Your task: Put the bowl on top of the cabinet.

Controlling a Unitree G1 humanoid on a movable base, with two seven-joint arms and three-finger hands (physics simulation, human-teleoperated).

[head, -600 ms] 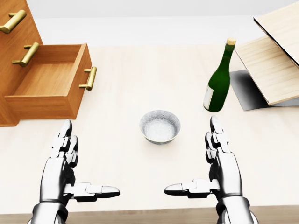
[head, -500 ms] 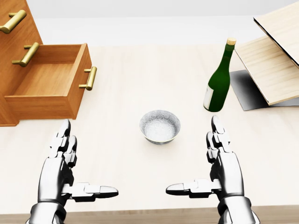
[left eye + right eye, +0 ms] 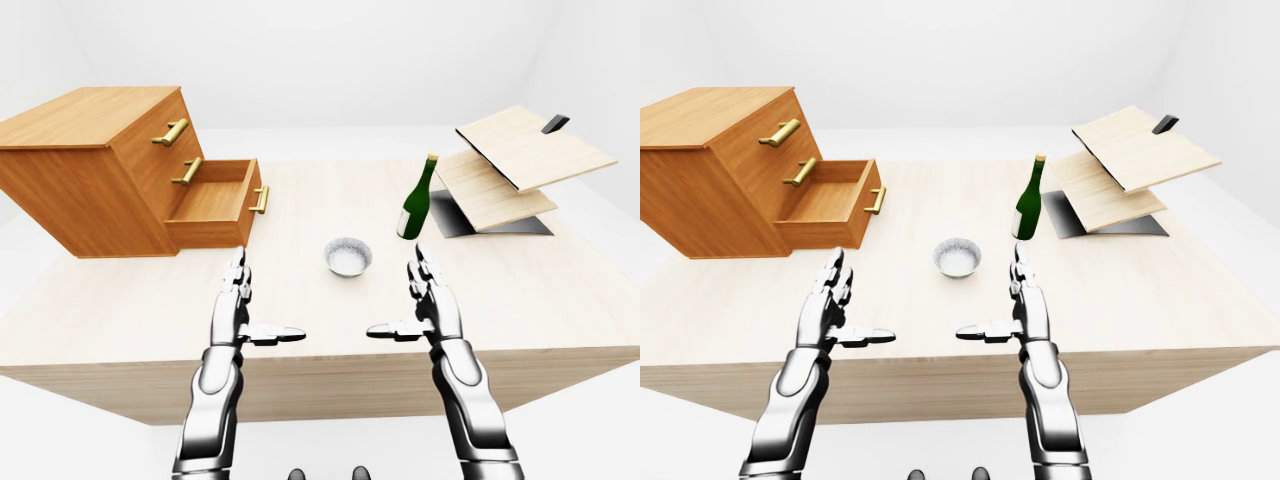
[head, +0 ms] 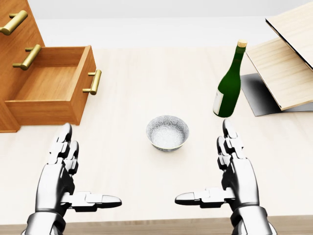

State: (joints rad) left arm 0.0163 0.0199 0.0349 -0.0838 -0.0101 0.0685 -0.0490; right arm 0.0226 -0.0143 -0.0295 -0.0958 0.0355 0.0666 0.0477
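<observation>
Metal bowl (image 4: 167,132) sits between left fingers (image 4: 63,144) and right fingers (image 4: 231,142); untouched.

speckled grey bowl (image 4: 167,132), green bottle (image 4: 229,87), orange-brown cabinet (image 3: 100,165).

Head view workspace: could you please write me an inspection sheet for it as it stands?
Surface: pale wooden table.
Job's things: bowl upright on the table, untouched; cabinet at left, bottom drawer open.
Clutter: green bottle upright, right of the bowl; tilted wooden boards at far right.
Grippers: left robot hand and right robot hand open, holding nothing, either side of the bowl.
Cables: nothing seen.
Surroundings: plain white.
</observation>
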